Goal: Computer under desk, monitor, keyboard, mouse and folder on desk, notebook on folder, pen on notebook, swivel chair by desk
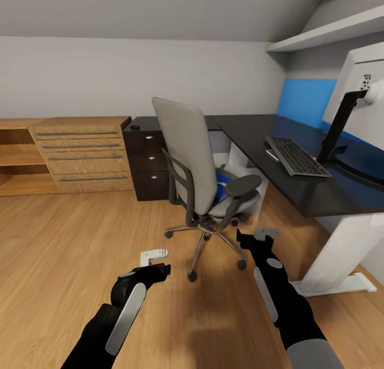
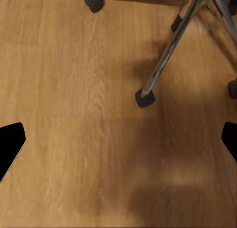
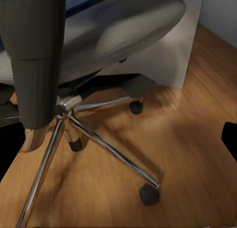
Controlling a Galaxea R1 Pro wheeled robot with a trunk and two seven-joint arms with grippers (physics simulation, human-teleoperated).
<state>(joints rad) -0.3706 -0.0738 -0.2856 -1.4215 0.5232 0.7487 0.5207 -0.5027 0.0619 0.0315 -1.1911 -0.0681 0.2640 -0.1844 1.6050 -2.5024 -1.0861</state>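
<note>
The grey swivel chair stands on the wood plank floor, backrest toward the camera, seat facing the black desk at two o'clock. A bright blue folder lies flat on its seat. The dark keyboard runs lengthwise along the desk beside the monitor. Both grippers hover low, left gripper and right gripper, fingers spread, holding nothing.

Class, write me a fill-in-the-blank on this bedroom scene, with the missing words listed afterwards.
1. The folder lies on the seat of the swivel ____.
2. The keyboard rests on the black ____.
3. The folder's colour is ____.
4. The wooden drawer unit stands against the ____.

Missing words: chair; desk; blue; wall
</note>
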